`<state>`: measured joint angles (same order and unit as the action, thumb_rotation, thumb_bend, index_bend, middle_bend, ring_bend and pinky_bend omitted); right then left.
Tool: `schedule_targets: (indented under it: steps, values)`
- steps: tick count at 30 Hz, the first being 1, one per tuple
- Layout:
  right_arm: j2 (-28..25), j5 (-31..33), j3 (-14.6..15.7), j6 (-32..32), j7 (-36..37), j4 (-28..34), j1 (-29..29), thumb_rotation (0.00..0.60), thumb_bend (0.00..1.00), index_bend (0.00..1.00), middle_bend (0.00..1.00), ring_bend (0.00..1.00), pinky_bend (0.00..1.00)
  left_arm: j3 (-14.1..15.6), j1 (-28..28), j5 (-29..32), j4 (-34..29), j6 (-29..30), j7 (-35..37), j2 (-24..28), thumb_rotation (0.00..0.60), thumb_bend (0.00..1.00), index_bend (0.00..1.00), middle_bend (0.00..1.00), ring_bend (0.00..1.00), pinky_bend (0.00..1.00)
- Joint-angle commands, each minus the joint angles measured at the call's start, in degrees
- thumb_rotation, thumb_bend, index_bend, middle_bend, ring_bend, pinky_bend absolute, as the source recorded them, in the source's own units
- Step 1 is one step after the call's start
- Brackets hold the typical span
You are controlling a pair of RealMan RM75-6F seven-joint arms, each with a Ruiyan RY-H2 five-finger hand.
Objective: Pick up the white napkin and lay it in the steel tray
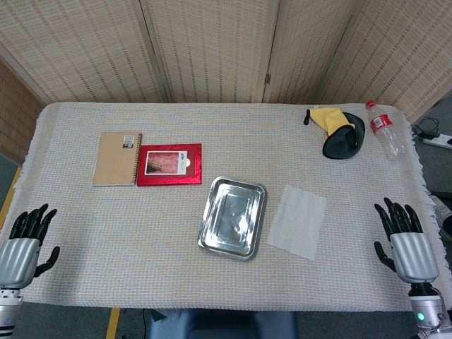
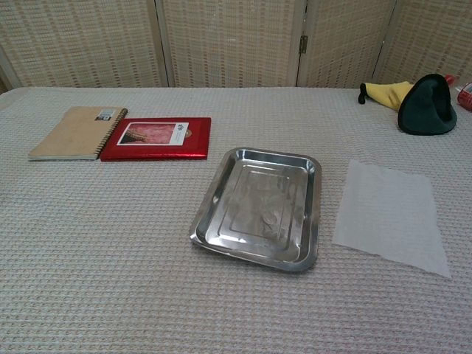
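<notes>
While both hands hover open at the table's near corners, the white napkin (image 1: 297, 221) lies flat just beside the steel tray (image 1: 212, 236), at ten o'clock from the right hand (image 1: 404, 244); the left hand (image 1: 25, 244) sits well apart.

Open woven tablecloth (image 1: 141, 233) lies between each hand and the shiny rectangular steel tray (image 1: 233, 217). The flat white paper napkin (image 1: 297, 221) sits just beside the tray, unobstructed. The tan spiral notebook (image 1: 117, 159) and red book (image 1: 169, 164) lie side by side, farther back.
</notes>
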<state>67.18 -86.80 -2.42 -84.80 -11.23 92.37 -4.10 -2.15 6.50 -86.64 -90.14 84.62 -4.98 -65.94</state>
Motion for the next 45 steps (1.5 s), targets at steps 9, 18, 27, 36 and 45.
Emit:
schedule_targets:
  steps: [9, 18, 27, 36, 45]
  values:
    - [-0.17, -0.44, 0.92, 4.59, 0.69, -1.77, -2.09, 0.6, 0.46, 0.0, 0.0, 0.0, 0.0, -0.25, 0.57, 0.8, 0.17, -1.22, 0.4, -0.12, 0.6, 0.47, 0.0, 0.0, 0.0, 0.0]
    - [5.88, -6.36, 3.94, 13.86, -0.5, -16.46, -8.59, 0.6, 0.46, 0.09, 0.0, 0.0, 0.0, -0.23, 0.66, 1.44, 0.44, -1.86, 1.56, 0.19, 0.6, 0.47, 0.0, 0.0, 0.0, 0.0]
    - [12.5, -7.56, 5.54, 20.07, 1.72, -26.4, -12.6, 0.6, 0.46, 0.09, 0.0, 0.0, 0.0, -0.45, 1.14, 2.97, 0.97, -3.54, 1.81, 0.12, 0.6, 0.47, 0.0, 0.0, 0.0, 0.0]
    - [17.2, -8.54, 5.14, 20.21, 2.53, -31.59, -15.24, 0.6, 0.46, 0.09, 0.0, 0.0, 0.0, -0.73, 1.54, 3.51, 1.23, -4.23, 2.87, -0.02, 0.6, 0.47, 0.0, 0.0, 0.0, 0.0]
    - [21.94, -8.46, 5.23, 21.32, 4.06, -36.89, -17.22, 0.6, 0.46, 0.18, 0.0, 0.0, 0.0, -0.75, 1.54, 3.73, 1.14, -4.26, 3.2, 0.19, 0.6, 0.47, 0.0, 0.0, 0.0, 0.0]
